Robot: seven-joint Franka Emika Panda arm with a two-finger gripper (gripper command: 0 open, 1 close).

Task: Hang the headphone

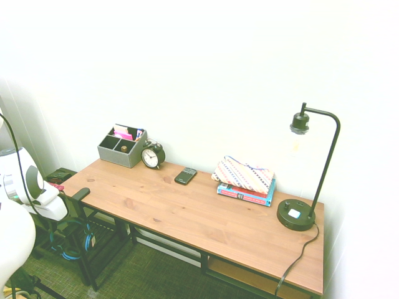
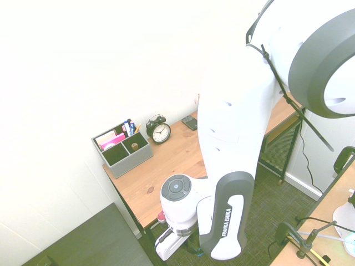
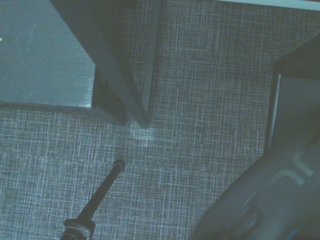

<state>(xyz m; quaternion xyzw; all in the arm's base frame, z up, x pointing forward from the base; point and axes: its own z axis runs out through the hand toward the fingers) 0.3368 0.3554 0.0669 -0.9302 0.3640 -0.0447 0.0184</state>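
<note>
The white arm reaches down past the short end of the wooden desk, the end that carries the grey organizer. Its gripper points straight at the floor, at about the level of the desktop and just off that edge. The wrist and the desk frame hide its tip, so I cannot tell whether it is open or closed.

The headphone is under the same end of the desk, low beside the black frame. Its blue band and both ear cups show, but I cannot see what it hangs or rests on.

On the desktop, a black alarm clock stands just beside the organizer, with a dark phone near it. A patterned cloth lies on books toward the far end, where a black desk lamp stands. The wrist view shows grey woven carpet.
</note>
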